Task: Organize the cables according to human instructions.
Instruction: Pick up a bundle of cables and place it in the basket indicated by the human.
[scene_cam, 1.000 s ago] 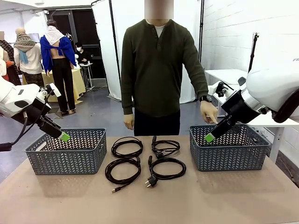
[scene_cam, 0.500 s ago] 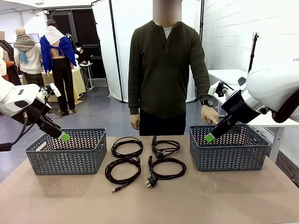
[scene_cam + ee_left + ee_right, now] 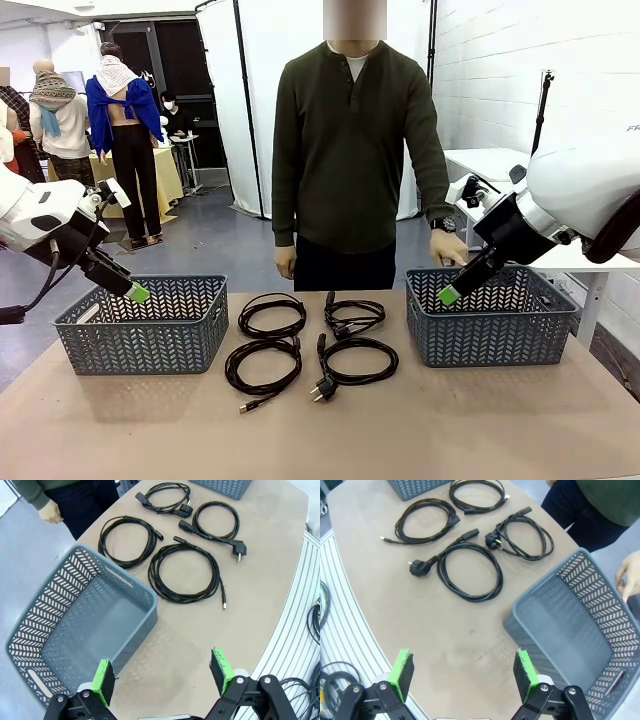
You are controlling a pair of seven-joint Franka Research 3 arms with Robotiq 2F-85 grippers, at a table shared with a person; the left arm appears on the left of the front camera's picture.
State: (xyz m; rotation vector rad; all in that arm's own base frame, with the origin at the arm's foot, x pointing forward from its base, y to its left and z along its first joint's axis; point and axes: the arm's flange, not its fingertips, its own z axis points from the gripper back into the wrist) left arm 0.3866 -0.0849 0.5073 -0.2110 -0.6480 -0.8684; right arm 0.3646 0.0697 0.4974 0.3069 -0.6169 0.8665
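Several black coiled cables lie on the brown table between two baskets: a back pair [image 3: 271, 315] [image 3: 353, 315] and a front pair [image 3: 262, 365] [image 3: 355, 362]. The human [image 3: 350, 150] in an olive sweater stands at the far side, arms hanging, one hand [image 3: 448, 245] just behind the right basket. My left gripper [image 3: 130, 288] hovers open over the left basket's front side, holding nothing. My right gripper [image 3: 452, 293] hovers open over the right basket, also holding nothing. The left wrist view shows open jaws [image 3: 162, 675] above table and basket, with cables [image 3: 185, 572] beyond. The right gripper [image 3: 464, 672] looks down on cables [image 3: 470, 570].
A grey slotted basket [image 3: 140, 345] stands at the table's left and another [image 3: 490, 340] at the right, both without cables in them. Bare table lies in front of the cables. Other people stand far back left. A white table sits behind the right arm.
The person has stepped slightly toward picture right since a second ago. Both arms and all cables have stayed where they were.
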